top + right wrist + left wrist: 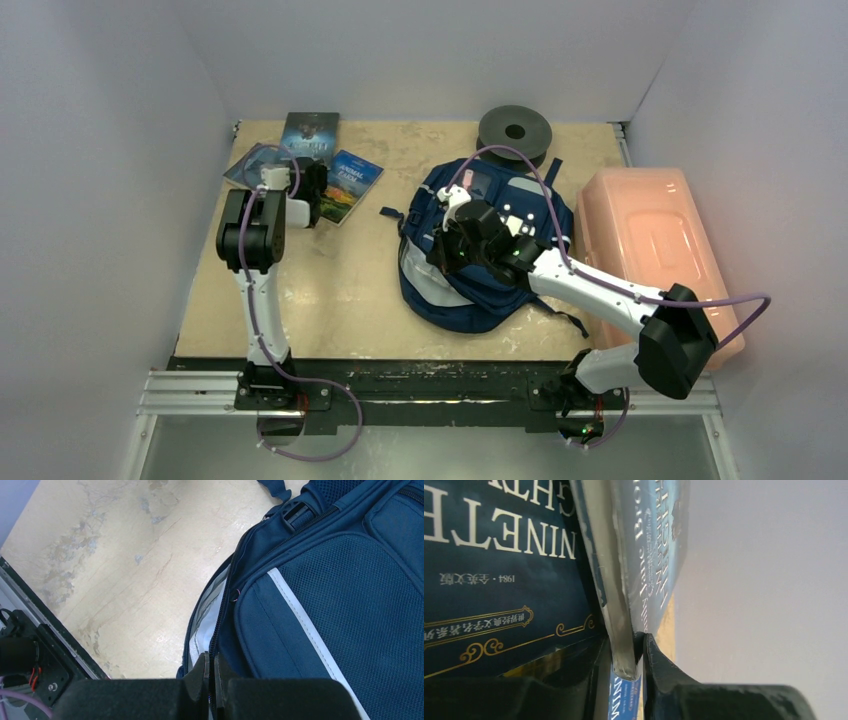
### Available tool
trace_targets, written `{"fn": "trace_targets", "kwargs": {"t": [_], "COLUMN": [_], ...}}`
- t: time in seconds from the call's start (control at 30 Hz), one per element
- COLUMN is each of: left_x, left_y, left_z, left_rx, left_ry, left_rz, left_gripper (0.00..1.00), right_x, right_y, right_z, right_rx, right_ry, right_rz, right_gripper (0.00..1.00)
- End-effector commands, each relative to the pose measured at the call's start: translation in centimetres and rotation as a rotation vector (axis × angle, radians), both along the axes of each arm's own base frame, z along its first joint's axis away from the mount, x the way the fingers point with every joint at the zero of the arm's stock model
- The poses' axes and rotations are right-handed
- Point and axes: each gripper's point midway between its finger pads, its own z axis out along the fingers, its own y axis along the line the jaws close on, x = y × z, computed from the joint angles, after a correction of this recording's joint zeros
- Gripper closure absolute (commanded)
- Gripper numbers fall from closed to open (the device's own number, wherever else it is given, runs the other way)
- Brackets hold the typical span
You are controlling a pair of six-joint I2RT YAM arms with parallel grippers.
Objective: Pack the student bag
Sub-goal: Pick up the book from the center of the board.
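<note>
Well, at far left our left hand [640,645] is clamped on the thin edge of a book [621,580], just beside another dark-covered book [499,580]. We should lift it squarely and slowly, since so narrow a pinch may let it swing. The student bag [480,295] lies mid-desk [340,290], well apart. Our right hand [211,672] is clenched at the bag's zip line; whether it pinches fabric we cannot tell. It should keep the mouth wide.

Plain pale walls [110,120] box in left, back and right. Beige surface [340,300], mottled, with grey scuffs and stains. Black strip [430,368] and metal rail [190,392] along near edge. Light even, shadows soft.
</note>
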Motion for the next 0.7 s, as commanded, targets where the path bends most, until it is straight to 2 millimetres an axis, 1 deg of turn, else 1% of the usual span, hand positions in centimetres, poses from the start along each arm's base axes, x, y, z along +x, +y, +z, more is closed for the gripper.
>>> {"fn": "trace_targets", "kwargs": {"t": [0.0,0.07,0.13,0.2,0.23,0.27,0.3,0.33,0.37,0.4,0.47,0.5,0.57,0.63,0.67], "left_x": [0.4,-0.8,-2.1,-3.9,-5.1,-6.8,-8.4,-9.9,-11.3,-12.9,-16.1,-18.2,-22.0,-25.5,-27.0], "left_y": [1.1,0.9,0.7,0.0,-0.3,-0.5,-0.9,-1.3,-2.1,-3.1,-4.9,-5.3,-5.6,-5.4,-5.8], "left_z": [6.5,8.6,10.9,12.9,13.5,13.9,15.1,15.7,16.8,17.2,18.7,20.0,20.8,21.3,21.5], "left_rx": [0.065,0.075,0.086,0.069,0.063,0.074,0.085,0.089,0.080,0.070,0.121,0.139,0.172,0.233,0.252], "left_ry": [-0.202,-0.239,-0.271,-0.292,-0.291,-0.283,-0.287,-0.270,-0.253,-0.197,-0.147,-0.158,-0.163,-0.139,-0.140], "left_rz": [0.021,0.007,-0.019,-0.066,-0.088,-0.111,-0.136,-0.167,-0.217,-0.286,-0.415,-0.444,-0.477,-0.499,-0.529], "left_gripper": [0.93,0.97,0.98,1.00,1.00,1.00,1.00,1.00,1.00,1.00,1.00,1.00,1.00,1.00,1.00], "right_x": [1.9,2.1,2.8,3.7,4.1,4.4,4.7,5.1,5.4,5.6,6.2,6.4,6.9,7.5,7.9], "right_y": [0.7,0.6,0.0,-0.2,-0.2,-0.2,-0.2,0.0,0.0,-0.2,-0.3,-0.4,-0.8,-1.1,-1.3], "right_z": [5.8,6.0,6.2,6.9,7.4,7.9,8.4,8.9,9.2,9.4,10.7,11.3,12.3,13.3,13.6], "right_rx": [0.101,0.090,0.081,0.099,0.111,0.117,0.124,0.122,0.110,0.088,0.081,0.076,0.070,0.086,0.092], "right_ry": [-0.144,-0.153,-0.166,-0.158,-0.152,-0.148,-0.149,-0.146,-0.142,-0.133,-0.151,-0.159,-0.160,-0.166,-0.164], "right_rz": [-0.023,-0.026,-0.064,-0.092,-0.101,-0.113,-0.122,-0.126,-0.130,-0.138,-0.148,-0.154,-0.171,-0.186,-0.200], "right_gripper": [1.00,1.00,1.00,1.00,1.00,1.00,1.00,1.00,1.00,1.00,1.00,1.00,1.00,1.00,1.00]}}
